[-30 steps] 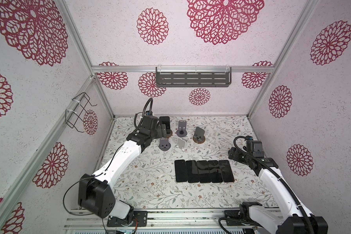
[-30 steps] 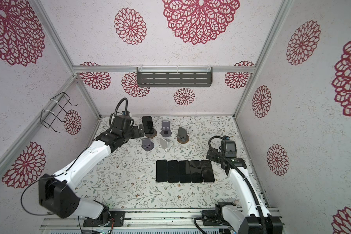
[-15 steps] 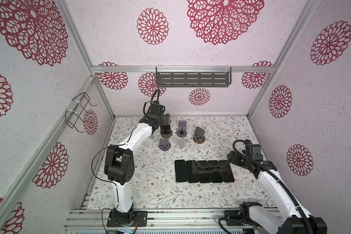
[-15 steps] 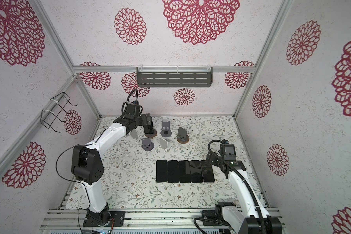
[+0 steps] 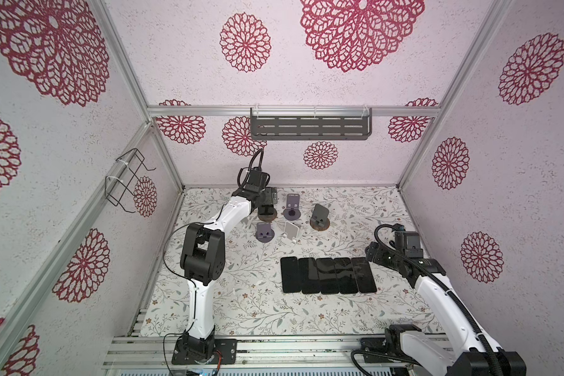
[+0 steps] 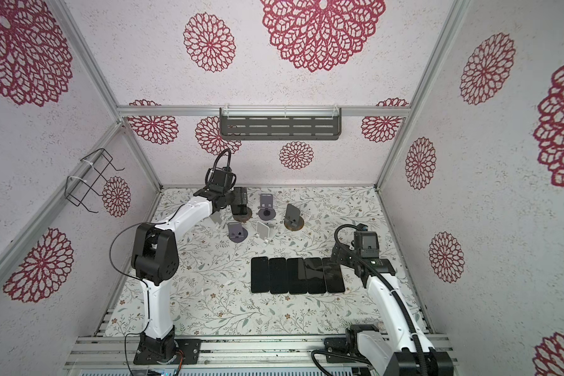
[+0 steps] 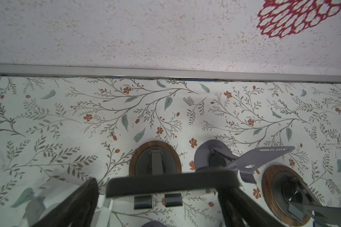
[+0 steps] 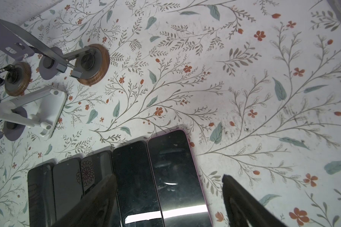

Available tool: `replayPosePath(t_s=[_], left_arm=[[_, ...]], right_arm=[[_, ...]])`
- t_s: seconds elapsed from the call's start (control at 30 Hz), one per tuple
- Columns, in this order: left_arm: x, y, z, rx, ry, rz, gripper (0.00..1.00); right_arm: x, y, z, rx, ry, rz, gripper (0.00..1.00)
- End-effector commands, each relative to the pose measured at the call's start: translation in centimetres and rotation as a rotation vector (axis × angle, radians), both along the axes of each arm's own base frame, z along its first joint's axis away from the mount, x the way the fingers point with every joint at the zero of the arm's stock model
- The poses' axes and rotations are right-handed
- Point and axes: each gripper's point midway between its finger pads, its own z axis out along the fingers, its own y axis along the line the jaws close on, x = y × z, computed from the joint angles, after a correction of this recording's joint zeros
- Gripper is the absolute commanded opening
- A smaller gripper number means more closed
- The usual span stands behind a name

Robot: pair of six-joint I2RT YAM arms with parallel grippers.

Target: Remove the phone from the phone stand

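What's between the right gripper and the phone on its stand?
Two empty stands, seen in both top views: the wood-based stand and the rear purple stand. Otherwise bare table from the open right gripper to the phone.

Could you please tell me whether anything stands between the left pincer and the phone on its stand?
Nothing visible does: in the left wrist view the open left pincer straddles the phone on its wood-based stand.
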Motion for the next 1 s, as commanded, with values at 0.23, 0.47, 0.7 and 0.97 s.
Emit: replayPosePath(t_s=[0.23,0.47,0.7,0.97], left_arm=[[1.4,-0.7,-0.3,0.02,-0.009,-0.049,0.9],[1.4,-1.2,0.3,0.001,-0.013,-0.074,0.67],[0.9,-1.0,2.6,-0.004,-0.04,-0.073,0.62],[-1.7,-1.1,10.3,-0.052,-0.128,-0.107,0.6]], right_arm=[[0.4,0.3,1.2,0.004,-0.049,0.016,0.85],[0.5,0.8,1.1,0.03,-0.052,0.028,0.83],[0.7,1.0,1.4,0.046,-0.063,0.031,0.82],[1.1,1.4,2.9,0.046,-0.098,0.068,0.81]])
